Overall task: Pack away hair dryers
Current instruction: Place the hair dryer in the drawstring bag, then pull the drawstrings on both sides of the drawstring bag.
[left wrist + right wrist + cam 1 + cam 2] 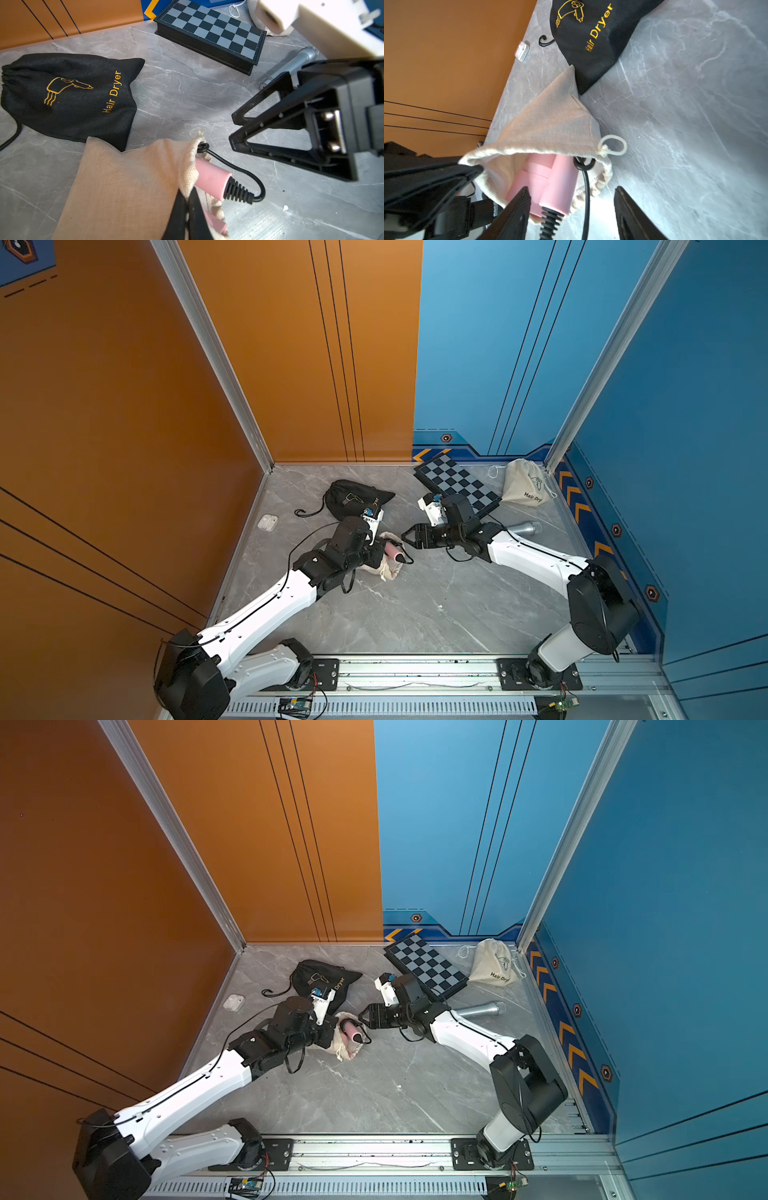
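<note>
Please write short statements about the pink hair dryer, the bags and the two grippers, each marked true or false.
1. The pink hair dryer sits partly inside the beige bag. True.
2. The left gripper is open. False: it is shut on the beige bag's rim.
3. The right gripper is open. True.
4. The black bag lies on the chessboard. False: it lies on the table, apart from the chessboard.
</note>
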Controlling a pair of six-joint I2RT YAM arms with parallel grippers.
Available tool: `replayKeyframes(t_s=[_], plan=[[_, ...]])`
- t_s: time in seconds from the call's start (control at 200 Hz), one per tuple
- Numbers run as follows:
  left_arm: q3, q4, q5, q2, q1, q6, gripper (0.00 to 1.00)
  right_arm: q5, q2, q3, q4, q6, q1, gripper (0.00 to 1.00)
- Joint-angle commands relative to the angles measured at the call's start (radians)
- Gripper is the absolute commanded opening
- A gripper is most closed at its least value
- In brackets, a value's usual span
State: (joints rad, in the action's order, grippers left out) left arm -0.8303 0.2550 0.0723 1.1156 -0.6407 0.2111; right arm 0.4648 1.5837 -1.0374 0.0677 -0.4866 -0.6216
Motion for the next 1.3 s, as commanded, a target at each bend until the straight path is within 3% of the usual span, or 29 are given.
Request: replayKeyframes(t_s=[0.0,0.21,0.731,0.871,0.936,1.111,1.296], plan=[[-0.045,-0.033,-0.029,-0.014,0.011,0.014,0.0,-0.054,-0.029,0.046,-0.042,0.118,-0.001,0.65],[-0.042,-0.03,-0.04,-0.026,0.013,0.017,0.0,-0.045,0.028,0.037,-0.172,0.146,-0.009,0.65],[-0.059,-0.007,-0.058,-0.03,0.026,0.023,0.0,-0.038,0.168,-0.047,-0.224,0.212,-0.046,0.63],[-0.066,-0.002,-0.062,-0.035,0.026,0.025,0.0,-0.032,0.23,-0.101,-0.207,0.217,-0.046,0.58],[-0.068,0.001,-0.064,-0.043,0.028,0.025,0.0,-0.024,0.245,-0.112,-0.224,0.218,-0.043,0.51],[-0.081,0.032,-0.054,-0.06,0.036,0.022,0.0,-0.006,0.227,-0.161,-0.198,0.203,-0.035,0.0],[-0.1,0.069,-0.031,-0.084,0.091,0.042,0.0,-0.022,0.118,-0.217,-0.025,0.184,-0.03,0.0]])
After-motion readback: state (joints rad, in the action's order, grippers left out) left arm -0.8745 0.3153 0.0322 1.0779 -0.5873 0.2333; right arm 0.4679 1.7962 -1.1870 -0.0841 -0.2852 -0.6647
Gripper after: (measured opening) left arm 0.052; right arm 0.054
